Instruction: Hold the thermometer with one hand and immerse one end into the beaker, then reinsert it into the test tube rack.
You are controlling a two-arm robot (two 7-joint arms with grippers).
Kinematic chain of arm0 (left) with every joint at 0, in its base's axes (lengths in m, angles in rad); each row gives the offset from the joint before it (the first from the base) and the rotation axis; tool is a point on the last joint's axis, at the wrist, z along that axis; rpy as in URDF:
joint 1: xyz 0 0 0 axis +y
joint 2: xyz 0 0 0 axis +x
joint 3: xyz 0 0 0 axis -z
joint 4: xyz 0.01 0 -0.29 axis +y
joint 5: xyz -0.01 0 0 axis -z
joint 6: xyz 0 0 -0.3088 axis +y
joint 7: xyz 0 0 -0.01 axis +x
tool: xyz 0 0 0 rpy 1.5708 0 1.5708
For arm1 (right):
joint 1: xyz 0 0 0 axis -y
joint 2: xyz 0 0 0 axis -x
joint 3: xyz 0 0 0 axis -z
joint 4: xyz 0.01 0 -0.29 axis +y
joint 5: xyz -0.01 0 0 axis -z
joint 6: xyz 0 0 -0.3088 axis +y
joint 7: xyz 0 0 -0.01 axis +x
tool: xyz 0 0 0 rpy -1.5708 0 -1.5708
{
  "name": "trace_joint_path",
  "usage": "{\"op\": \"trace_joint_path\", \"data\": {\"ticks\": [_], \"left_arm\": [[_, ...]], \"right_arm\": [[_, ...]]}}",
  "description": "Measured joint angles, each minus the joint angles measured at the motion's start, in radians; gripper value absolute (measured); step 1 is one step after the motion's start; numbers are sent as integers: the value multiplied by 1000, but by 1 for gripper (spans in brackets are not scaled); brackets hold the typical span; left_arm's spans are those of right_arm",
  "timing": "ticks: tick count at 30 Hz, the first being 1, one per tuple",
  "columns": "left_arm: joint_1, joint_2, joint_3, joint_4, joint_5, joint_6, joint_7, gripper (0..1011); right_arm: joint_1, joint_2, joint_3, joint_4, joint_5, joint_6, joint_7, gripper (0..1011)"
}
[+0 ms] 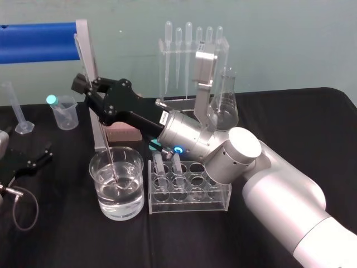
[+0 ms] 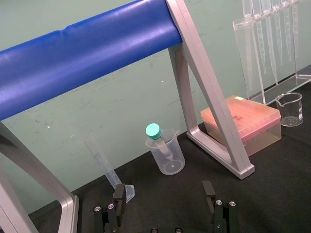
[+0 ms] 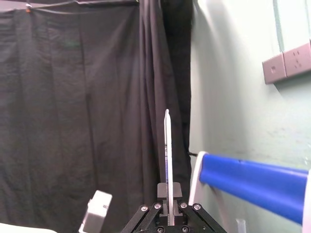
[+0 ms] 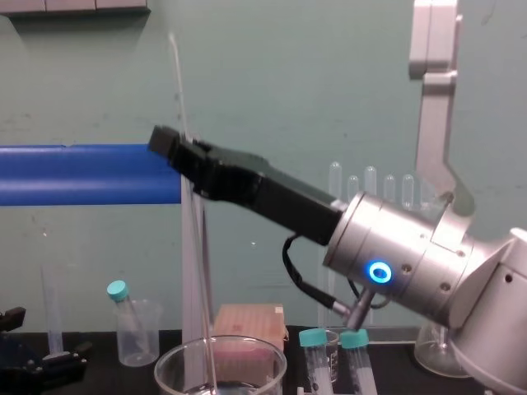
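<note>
1. The right gripper (image 1: 86, 94) hung above and a little behind the beaker (image 1: 129, 192). Its jaws were closed on the thermometer (image 4: 176, 82) partway along the rod, and a long length stood up past them.
2. The thermometer leaned slightly. Its lower end reached down inside the beaker into the clear liquid, but whether it touched the bottom could not be told.
3. The test tube rack (image 1: 189, 205) stood just to the right of the beaker.
4. The left gripper (image 2: 164, 194) hung above the black tabletop (image 1: 67, 234), well to the left of the beaker. Its jaws were spread wide and held nothing.
5. The rod looked light and stiff, but also brittle and slick, and its wetted end would be slicker. A gentle hold near mid-length seemed right. With so much rod beyond the jaws, a knock against the beaker's rim could probably snap it, so it seemed safest to draw it out along its own line.
</note>
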Motion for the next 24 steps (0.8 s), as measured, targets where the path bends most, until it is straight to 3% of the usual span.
{"op": "trace_joint_path", "data": {"ticks": [12, 17, 19, 24], "left_arm": [[0, 0, 0, 0, 0, 0, 0, 1008], [0, 0, 0, 0, 0, 0, 0, 1008], [0, 0, 0, 0, 0, 0, 0, 1008], [0, 0, 0, 0, 0, 0, 0, 1008]], "right_arm": [[-21, 48, 26, -156, 30, -6, -19, 56], [-35, 58, 63, -208, 80, -22, -25, 56], [-47, 73, 95, -245, 106, -32, -43, 57], [-69, 108, 140, -312, 110, -52, -86, 56]]}}
